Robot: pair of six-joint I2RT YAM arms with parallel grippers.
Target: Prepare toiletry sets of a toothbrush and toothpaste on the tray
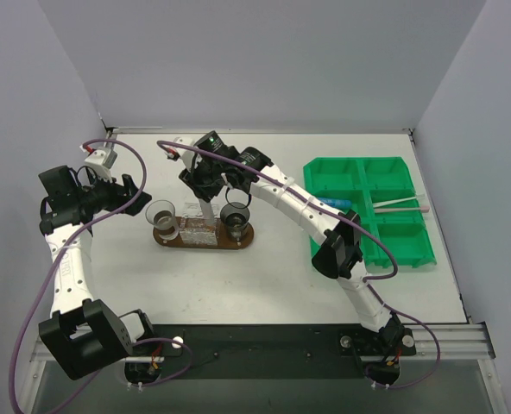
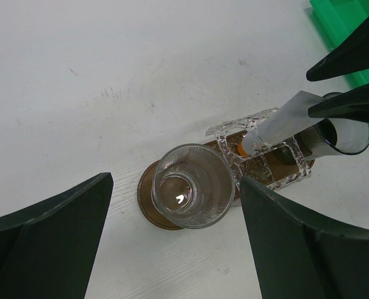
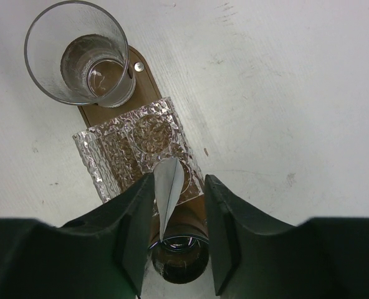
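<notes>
Step in hand: placing the toothpaste [image 2: 281, 121] into the clear holder [image 2: 265, 156] in the middle of the tray [image 2: 148, 202]; I judge this step to be almost finished
Right gripper [image 3: 175, 187]: opening around the flat end of the tube, releasing it cap down in the holder
Toothpaste: steeply tilted, with the orange cap [image 2: 242, 148] down inside one slot of the holder; whether it touches the bottom I cannot tell
Left gripper [image 2: 175, 182]: jaws wide apart, holds nothing, hangs near the left cup [image 2: 194, 185] at the left end of the tray
Tray: carries two clear cups, one at each end, with the holder between them
Toothbrush [image 1: 402, 205]: lies in the green bin [image 1: 402, 237] on the right side, well apart from the tray, not yet picked
Next move: finish opening the fingers slowly, then draw back; the tube must lean on the holder wall and not fall over
Risk: the cups stand just beside the holder, so the right gripper should go straight up, not sideways
</notes>
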